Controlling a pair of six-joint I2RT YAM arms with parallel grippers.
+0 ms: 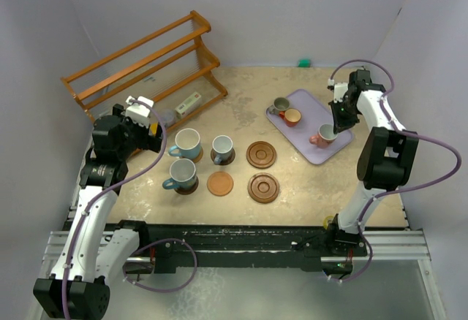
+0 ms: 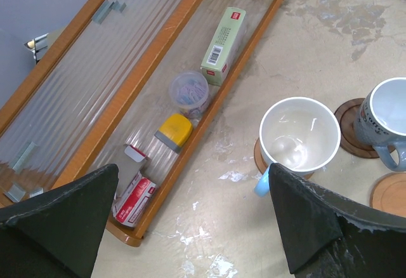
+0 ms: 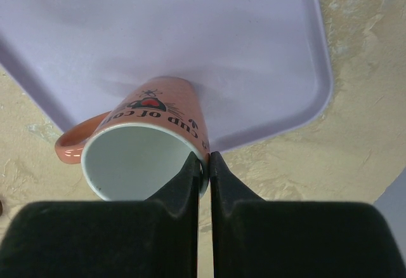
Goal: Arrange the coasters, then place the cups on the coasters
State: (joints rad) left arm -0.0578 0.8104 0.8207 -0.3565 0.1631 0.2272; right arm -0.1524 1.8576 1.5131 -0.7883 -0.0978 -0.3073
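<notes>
Three cups stand on coasters left of centre: a light blue cup (image 1: 186, 143) (image 2: 299, 134), a second blue one (image 1: 183, 175) and a grey-blue cup (image 1: 222, 148) (image 2: 387, 119). Three coasters lie bare: a tan disc (image 1: 220, 183) and two dark ringed discs (image 1: 261, 154) (image 1: 263, 187). On the lavender tray (image 1: 307, 145) (image 3: 190, 37) are a grey-olive cup (image 1: 279, 106), an orange cup (image 1: 292, 117) and a pink cup (image 1: 324, 136) (image 3: 152, 138). My right gripper (image 1: 338, 126) (image 3: 204, 164) is shut on the pink cup's rim, one finger inside and one outside. My left gripper (image 1: 151, 131) (image 2: 190, 227) hangs open beside the light blue cup, holding nothing.
A wooden rack (image 1: 146, 61) (image 2: 158, 68) stands at the back left, with small boxes and a little jar on its lowest shelf. A green object (image 1: 303, 62) lies by the back wall. The pink cup sits at the tray's near right corner.
</notes>
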